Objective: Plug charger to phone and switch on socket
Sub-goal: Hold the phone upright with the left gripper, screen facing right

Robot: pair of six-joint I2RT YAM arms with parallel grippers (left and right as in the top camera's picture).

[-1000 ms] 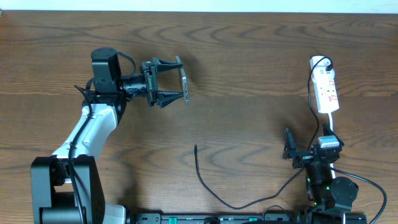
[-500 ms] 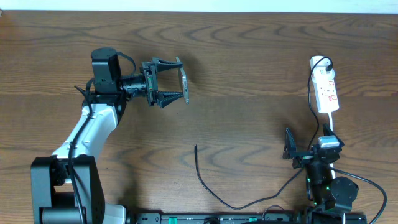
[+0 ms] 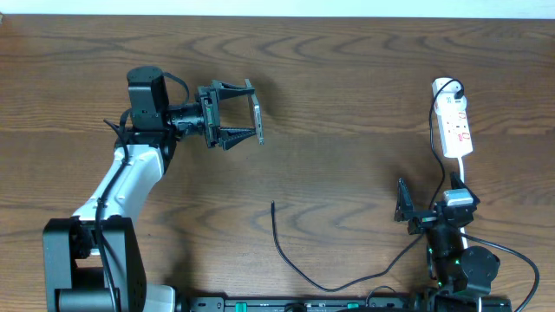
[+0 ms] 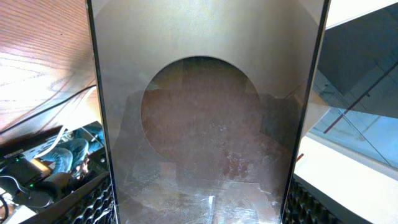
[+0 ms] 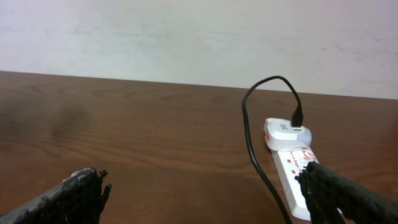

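My left gripper is shut on the phone, which stands on edge above the left half of the table. In the left wrist view the phone's dull grey face fills the space between the ribbed fingers. The charger's thin black cable lies on the table, its free tip at mid table below and right of the phone. The white socket lies at the far right, with the charger's plug in its far end. My right gripper stands open and empty near the front edge, just short of the socket.
The wooden table runs to a white wall at the back. The socket's white lead passes close to the right arm. Black robot cables and a base rail sit at the front edge.
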